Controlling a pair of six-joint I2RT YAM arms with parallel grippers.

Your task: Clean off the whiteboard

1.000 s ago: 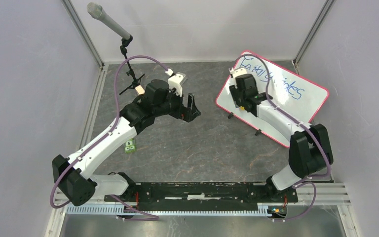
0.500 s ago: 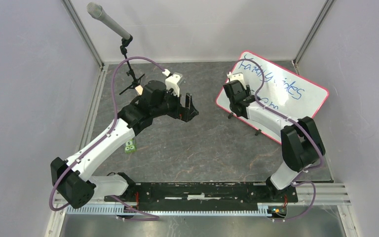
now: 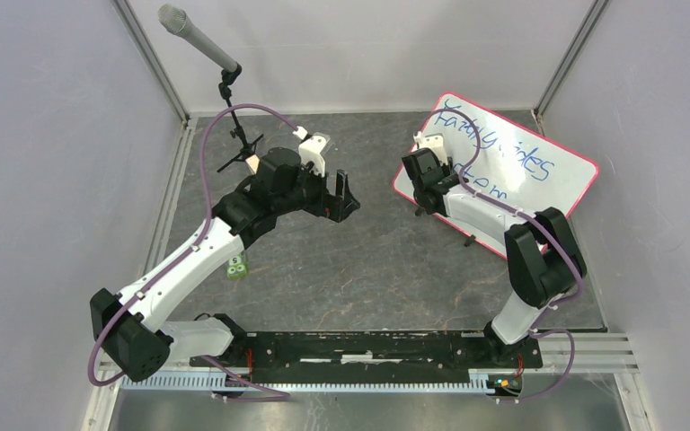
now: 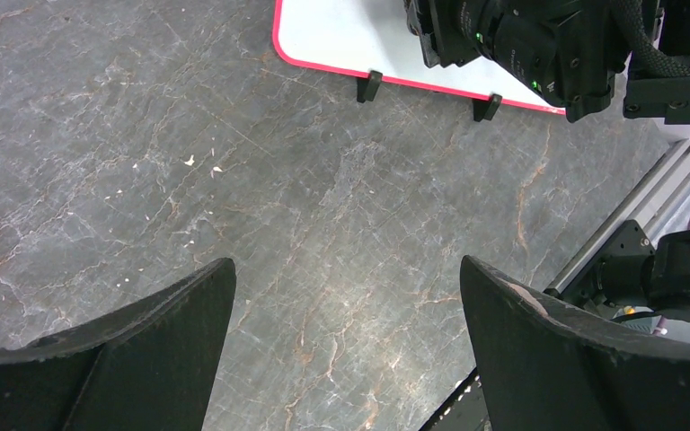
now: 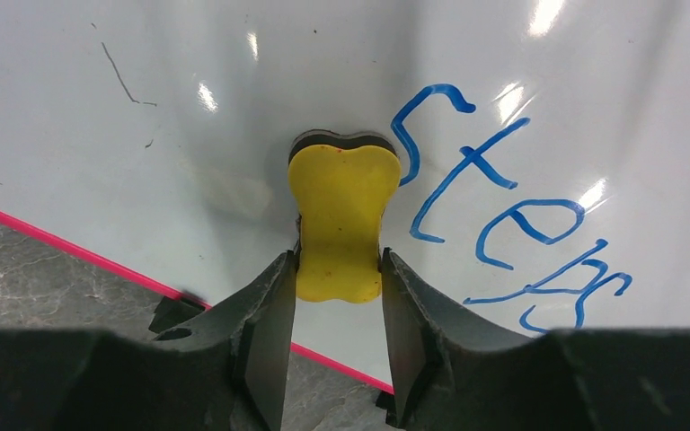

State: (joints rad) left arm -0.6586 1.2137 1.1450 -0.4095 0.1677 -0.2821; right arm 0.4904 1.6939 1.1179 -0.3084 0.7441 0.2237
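Grey marbled tabletop (image 3: 368, 260) is spreading between pale walls, a small green block (image 3: 236, 266) lying at 8 o'clock with a mark too small to read, and the left gripper (image 4: 346, 269) is hanging near centre, its claw released wide. Farther out at 2 o'clock the right gripper (image 5: 337, 269) is grasping a yellow eraser (image 5: 341, 189) by its waist on the pink-framed whiteboard (image 3: 564, 190), where blue handwriting (image 5: 503, 224) is reading roughly "Stem" just beside the eraser.
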